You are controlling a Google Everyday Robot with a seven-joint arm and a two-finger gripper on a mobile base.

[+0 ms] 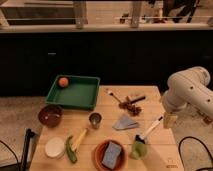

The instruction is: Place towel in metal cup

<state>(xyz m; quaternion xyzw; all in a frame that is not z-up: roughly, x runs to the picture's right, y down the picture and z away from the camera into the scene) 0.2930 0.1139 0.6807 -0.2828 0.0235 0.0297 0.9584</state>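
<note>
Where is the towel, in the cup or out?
Out. The towel lies on the table beside the cup, not touching it. The gripper hangs at the table's edge, away from both.

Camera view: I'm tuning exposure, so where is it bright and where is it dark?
Camera view: warm light covers the table, with the towel and metal cup evenly lit; the wall behind is nearly black; the gripper, at the table's right edge, is lit too.

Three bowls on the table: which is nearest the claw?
The orange bowl holding the blue sponge, front centre. The claw hangs far right; the dark bowl and white bowl sit far left.
</note>
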